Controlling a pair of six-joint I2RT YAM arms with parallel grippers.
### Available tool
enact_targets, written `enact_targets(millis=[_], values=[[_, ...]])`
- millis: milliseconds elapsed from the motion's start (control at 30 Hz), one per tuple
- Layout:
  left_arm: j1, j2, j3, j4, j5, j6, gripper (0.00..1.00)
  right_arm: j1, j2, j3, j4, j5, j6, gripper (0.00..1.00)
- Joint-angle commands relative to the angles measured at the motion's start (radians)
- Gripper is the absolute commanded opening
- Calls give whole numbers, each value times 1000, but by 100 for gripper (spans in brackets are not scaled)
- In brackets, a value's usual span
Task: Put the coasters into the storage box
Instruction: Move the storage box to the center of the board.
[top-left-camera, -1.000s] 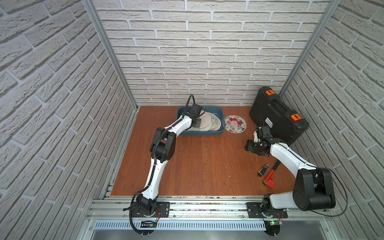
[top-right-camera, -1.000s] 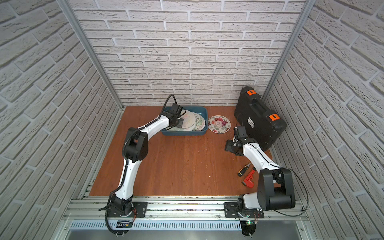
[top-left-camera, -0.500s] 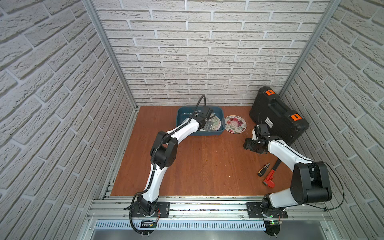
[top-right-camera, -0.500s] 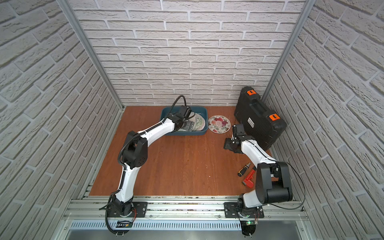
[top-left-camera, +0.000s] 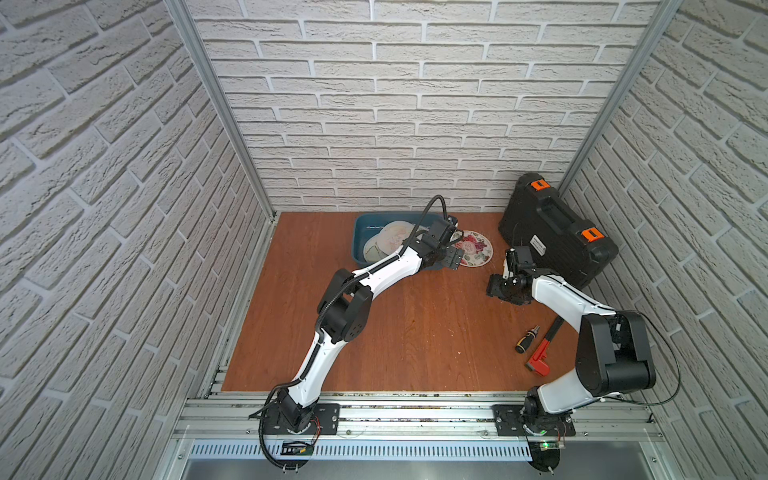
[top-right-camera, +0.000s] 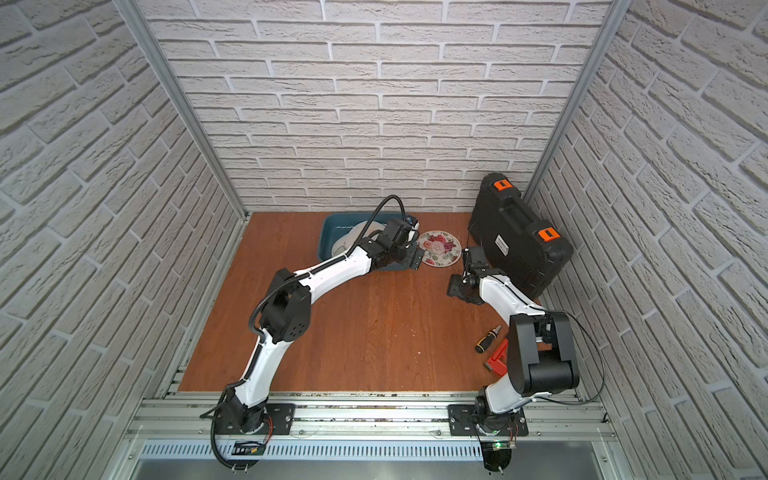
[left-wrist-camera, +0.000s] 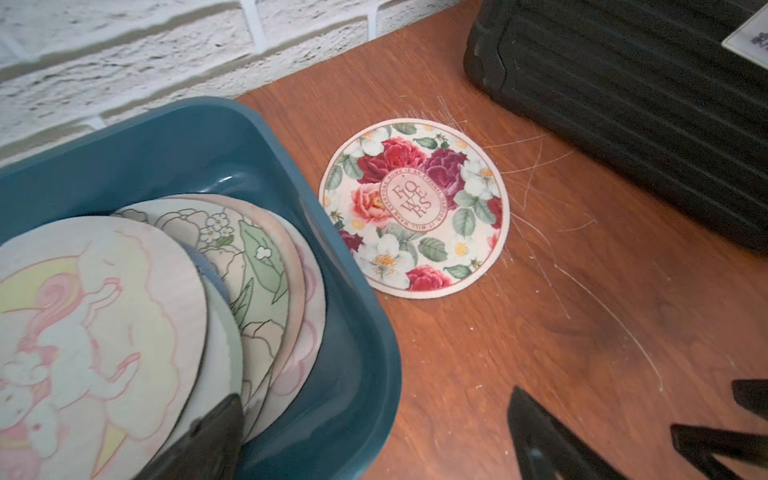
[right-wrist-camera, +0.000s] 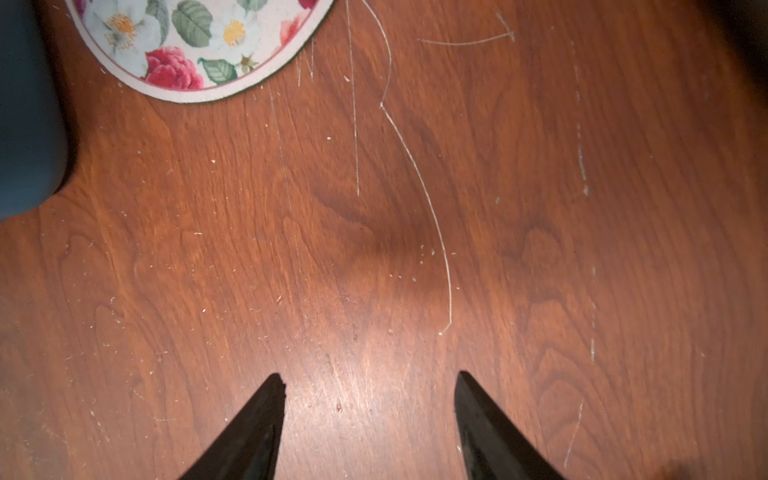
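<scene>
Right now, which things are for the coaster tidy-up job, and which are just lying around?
For the job: rose coaster on the table, stacked coasters, teal storage box.
Just lying about: black case, screwdriver, red tool.

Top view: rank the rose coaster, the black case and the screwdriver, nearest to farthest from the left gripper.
1. rose coaster, right beside the left gripper.
2. black case, back right corner.
3. screwdriver, front right.

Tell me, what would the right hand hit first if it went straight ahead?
Probably the bare brown wooden tabletop: the open, empty right hand points down at it. The round rose-printed coaster lies off to one side of that line, though depth is unclear.
</scene>
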Motion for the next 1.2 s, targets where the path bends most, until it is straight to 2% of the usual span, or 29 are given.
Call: enact_targets(millis=[0, 333, 500, 633, 733, 800, 967, 1167], values=[[0, 83, 70, 22, 75, -24, 98, 6, 2, 5, 19, 38, 6, 66], [-1, 200, 197, 83, 168, -23, 98, -6, 60, 49, 18, 60, 4, 65], [-1, 241, 262, -3, 93, -8, 97, -6, 82, 67, 25, 43, 2, 64], [4, 258, 284, -95, 29, 3, 90, -6, 77, 70, 28, 39, 1, 64], [7, 256, 277, -130, -2, 10, 79, -6, 67, 70, 28, 33, 1, 63], [10, 253, 272, -148, -17, 12, 68, -6, 57, 66, 28, 32, 1, 63], [10, 256, 266, -196, -47, 25, 54, -6, 28, 59, 22, 35, -1, 63], [11, 227, 217, -228, -109, 29, 20, -7, 11, 57, 21, 32, -1, 63]])
